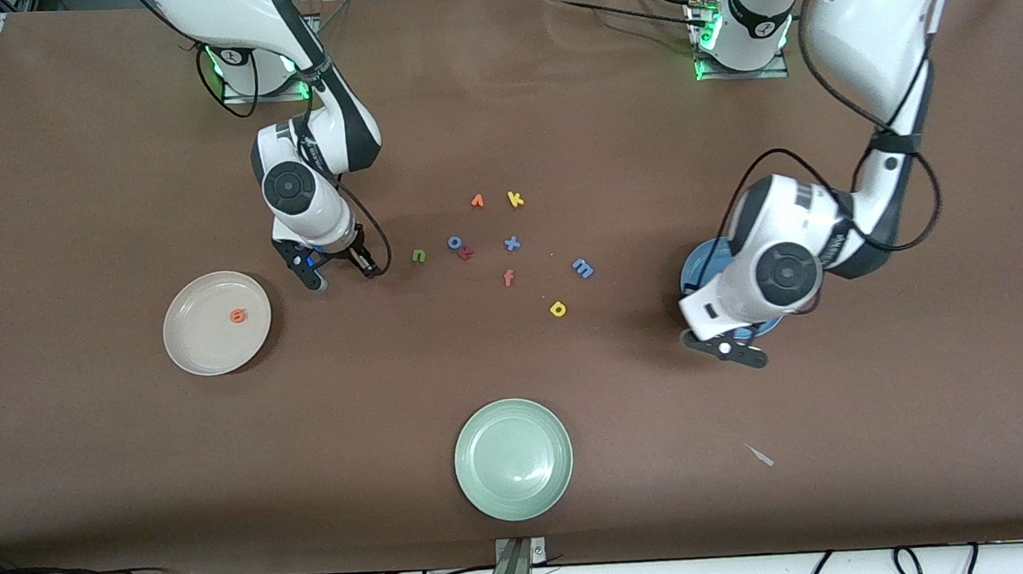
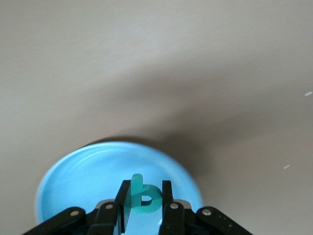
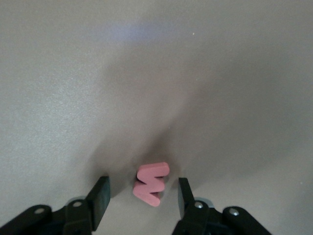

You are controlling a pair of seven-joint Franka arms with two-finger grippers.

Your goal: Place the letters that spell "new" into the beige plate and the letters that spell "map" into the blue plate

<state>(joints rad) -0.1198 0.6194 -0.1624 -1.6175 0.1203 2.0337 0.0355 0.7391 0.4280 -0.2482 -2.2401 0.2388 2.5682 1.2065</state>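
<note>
Left gripper [image 2: 143,200] is clamped on the teal "p" [image 2: 145,197], held over the blue plate [image 2: 73,176]. Right gripper [image 3: 142,193] is parted around the pink "w" [image 3: 151,183] on the table [image 1: 552,95]; the orange "e" [image 1: 238,316] is seen in the beige plate [image 1: 196,341].

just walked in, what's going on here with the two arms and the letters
Foam letters are being sorted into plates. The left gripper holds the teal p over the blue plate, jaws shut on it. The right gripper is down at the table beside the beige plate, jaws open around the pink w, not yet gripping. The orange e already lies in the beige plate. The n, m and a lie on the table.
</note>
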